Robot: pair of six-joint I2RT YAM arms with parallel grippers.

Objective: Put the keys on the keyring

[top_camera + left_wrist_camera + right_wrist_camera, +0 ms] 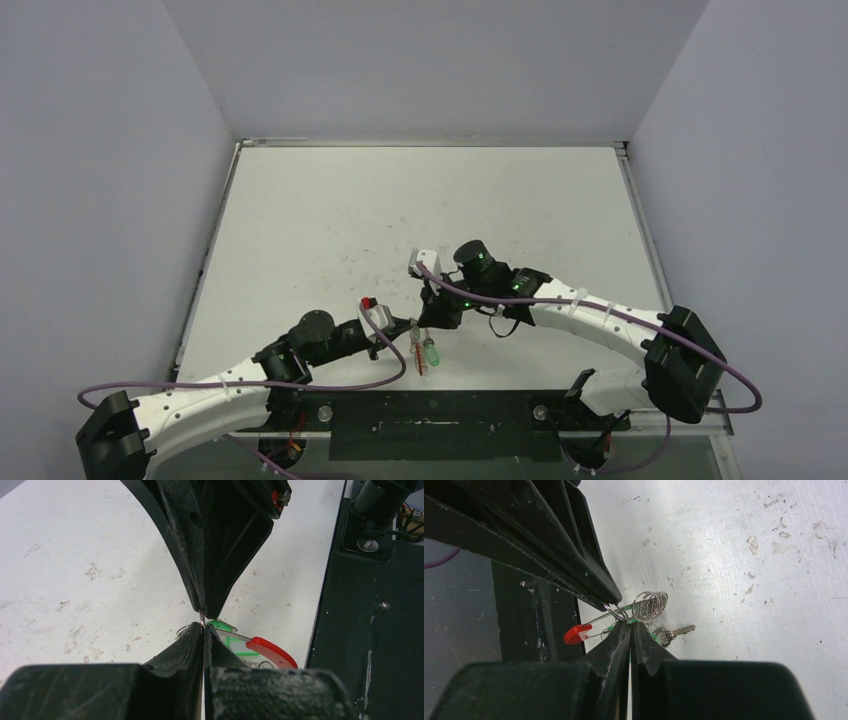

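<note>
Slippage risk: left gripper (203,630) pinching keyring (576,633) at its tip, right gripper (630,625) clamping the same ring opposite; a sideways tug is probably popping either loose.

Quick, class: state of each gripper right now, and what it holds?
Left gripper: closed, pinching the small wire ring.
Right gripper: closed, pinching that same ring from the opposite side.

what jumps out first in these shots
The left gripper and right gripper meet tip to tip, both shut, near the front edge of the table. At their tips is a small metal tangle: the keyring with its bright red segment, and the keys on a green tag right beside it.
</note>
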